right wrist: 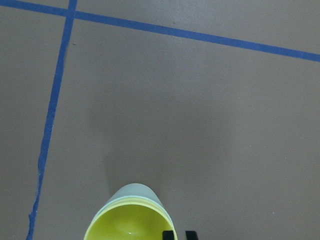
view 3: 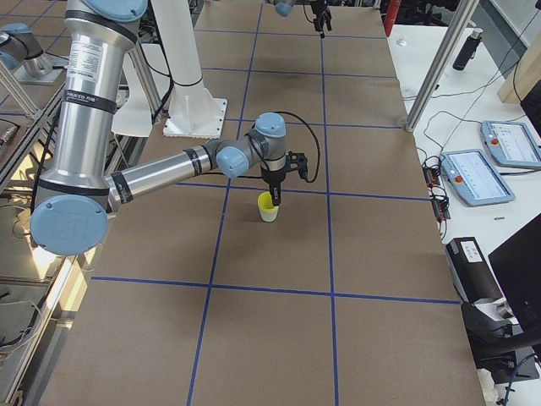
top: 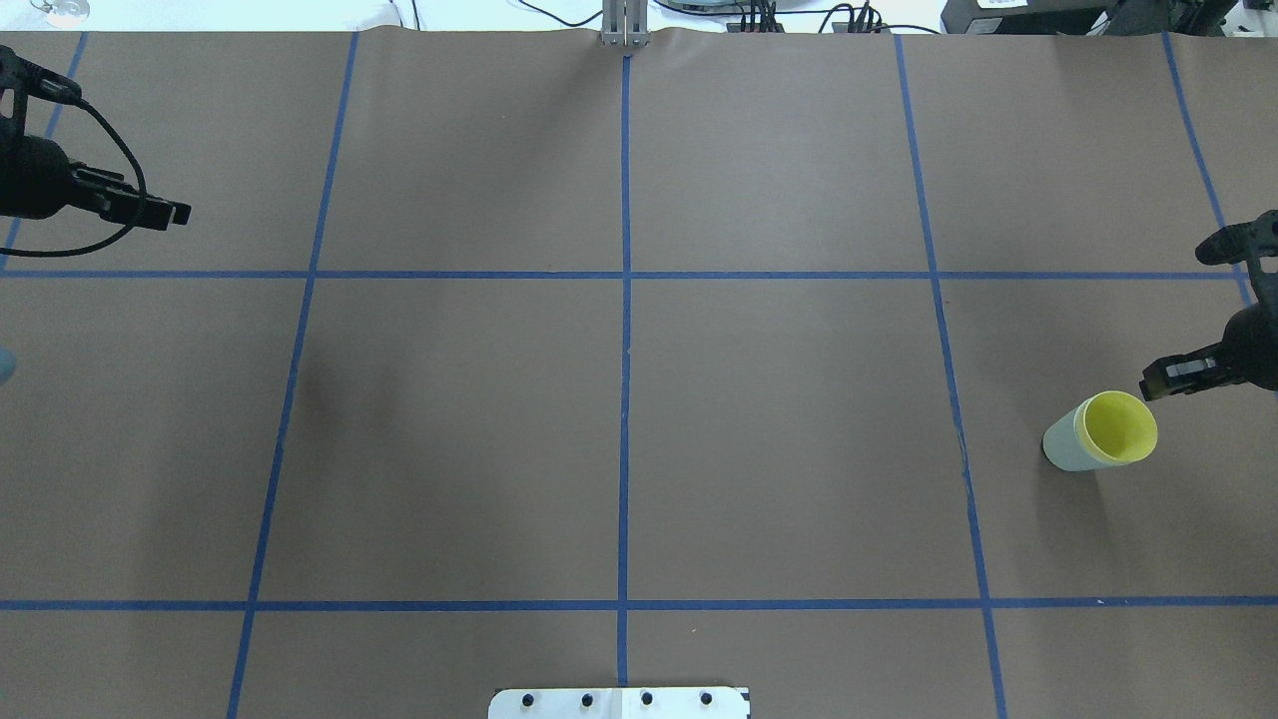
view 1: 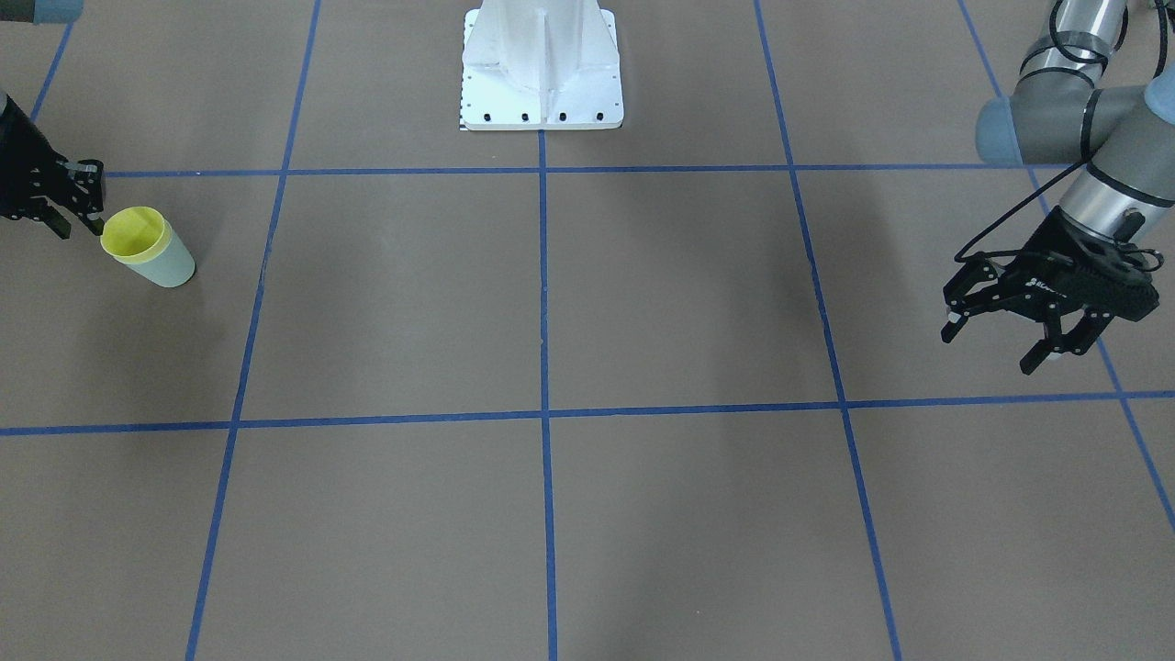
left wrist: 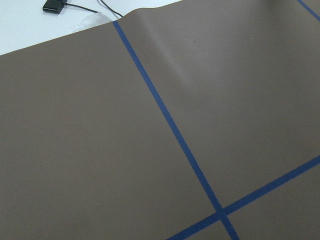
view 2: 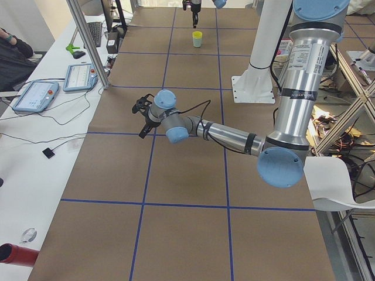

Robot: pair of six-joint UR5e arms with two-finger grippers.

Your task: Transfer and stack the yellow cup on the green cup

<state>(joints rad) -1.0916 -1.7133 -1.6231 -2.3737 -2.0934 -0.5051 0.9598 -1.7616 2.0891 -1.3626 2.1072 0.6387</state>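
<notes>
Jaws of right gripper [view 1: 81, 223] partly open at rim of yellow cup [view 1: 135, 234]; opening to let go of it or not, impossible to tell. Cup nested upright in green cup [view 1: 174, 268], near tabletop's [top: 779, 449] right edge. Best to rise straight up, without tipping the stack. Left gripper [view 1: 990, 349] spread and empty at left edge.

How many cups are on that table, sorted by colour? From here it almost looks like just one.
yellow cup: 1, sitting inside the green one
green cup: 1, standing on the table
Total: 2 cups
</notes>
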